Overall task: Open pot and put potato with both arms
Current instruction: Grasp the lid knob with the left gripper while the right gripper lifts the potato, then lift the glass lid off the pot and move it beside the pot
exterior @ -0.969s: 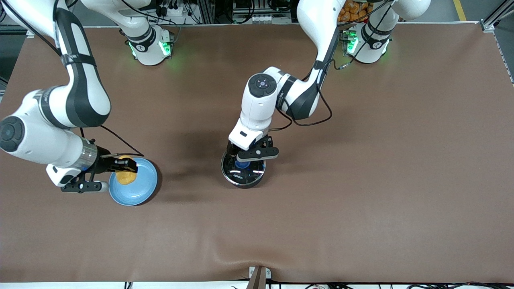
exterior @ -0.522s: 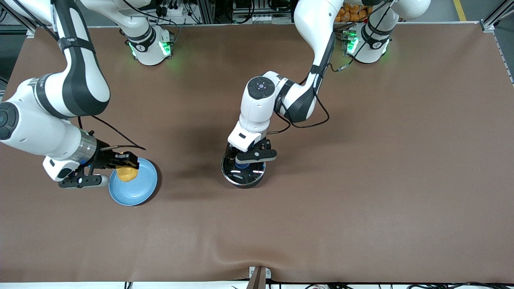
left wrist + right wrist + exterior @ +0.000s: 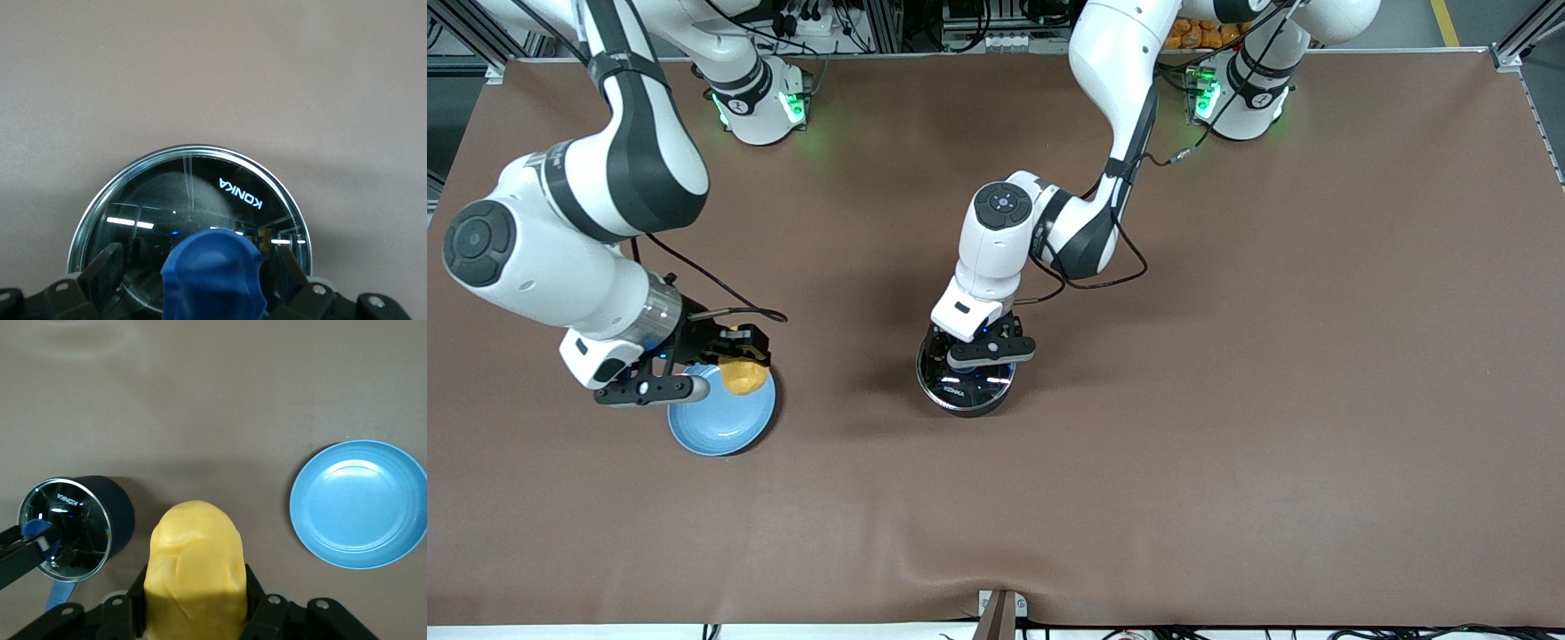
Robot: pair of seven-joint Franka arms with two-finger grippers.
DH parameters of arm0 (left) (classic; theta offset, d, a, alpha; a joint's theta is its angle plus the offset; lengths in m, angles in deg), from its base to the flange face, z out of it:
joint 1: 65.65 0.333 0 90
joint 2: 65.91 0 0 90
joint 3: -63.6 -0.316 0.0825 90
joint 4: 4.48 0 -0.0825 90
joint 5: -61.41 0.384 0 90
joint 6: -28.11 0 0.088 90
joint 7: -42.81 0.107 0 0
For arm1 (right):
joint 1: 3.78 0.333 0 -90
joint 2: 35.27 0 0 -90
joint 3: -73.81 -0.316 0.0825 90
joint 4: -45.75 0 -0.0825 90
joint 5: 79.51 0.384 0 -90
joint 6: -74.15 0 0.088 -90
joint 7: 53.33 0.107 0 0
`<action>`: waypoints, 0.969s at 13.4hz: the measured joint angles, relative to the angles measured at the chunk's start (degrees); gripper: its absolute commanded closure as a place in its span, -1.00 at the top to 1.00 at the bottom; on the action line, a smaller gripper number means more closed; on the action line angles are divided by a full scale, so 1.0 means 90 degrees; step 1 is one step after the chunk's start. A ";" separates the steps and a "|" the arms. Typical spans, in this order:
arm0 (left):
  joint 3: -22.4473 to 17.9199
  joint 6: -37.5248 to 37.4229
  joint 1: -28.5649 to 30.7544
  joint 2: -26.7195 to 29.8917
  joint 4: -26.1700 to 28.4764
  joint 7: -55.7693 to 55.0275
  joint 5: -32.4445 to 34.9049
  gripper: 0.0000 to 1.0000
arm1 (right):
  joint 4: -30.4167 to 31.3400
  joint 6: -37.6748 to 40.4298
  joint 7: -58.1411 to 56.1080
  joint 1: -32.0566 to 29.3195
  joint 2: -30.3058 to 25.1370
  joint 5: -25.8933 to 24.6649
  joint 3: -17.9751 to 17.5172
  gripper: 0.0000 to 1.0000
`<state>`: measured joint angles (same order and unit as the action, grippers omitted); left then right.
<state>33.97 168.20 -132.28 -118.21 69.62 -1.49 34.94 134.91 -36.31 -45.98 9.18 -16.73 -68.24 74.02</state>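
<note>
— What are the right gripper's (image 3: 193, 613) jaws doing?

— They're clamped on the potato (image 3: 744, 374), one on each side. It hangs in the air over the edge of the blue plate (image 3: 725, 425), at the right arm's end of the tabletop (image 3: 1227, 400). From the wrist, the potato (image 3: 195, 570) fills the gap between the black fingers (image 3: 263, 603).

— And the left gripper (image 3: 980, 354)?

— Its jaws stand wide apart on either side of the blue knob (image 3: 213, 273), with a gap to the knob on each side. The glass lid (image 3: 193, 227) is on the pot (image 3: 965, 378), and the pot sits near the middle of the tabletop, well apart from the plate.

— What's the surface like?

— Plain brown covering, matte, with a slight ripple near the edge closest to the front camera. Soft shadows fall beside the pot and the plate.

— Anything else around?

— Both arm bases (image 3: 760, 107) glow green along the edge farthest from that camera, with cables and metal framing past them, and a heap of something orange by the left arm's base (image 3: 1240, 98).
</note>
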 measured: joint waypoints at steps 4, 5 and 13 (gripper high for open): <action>0.0003 0.0183 -0.0036 -0.0072 0.0000 0.0000 0.0000 1.00 | -0.0126 0.0244 0.0028 0.0088 -0.0001 0.0000 0.0002 -1.00; 0.0003 0.0227 -0.0042 -0.0081 0.0000 0.0005 0.0000 1.00 | -0.0171 0.0308 0.0028 0.0103 -0.0002 0.0003 -0.0002 -1.00; 0.0014 0.0373 -0.0085 -0.0157 -0.0046 0.0068 0.0000 0.36 | -0.0184 0.0355 0.0232 0.0433 0.0042 0.0431 0.0003 -1.00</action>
<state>34.09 171.56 -133.05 -119.62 69.21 -0.88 34.94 133.26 -33.12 -43.89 13.07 -16.35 -64.36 74.04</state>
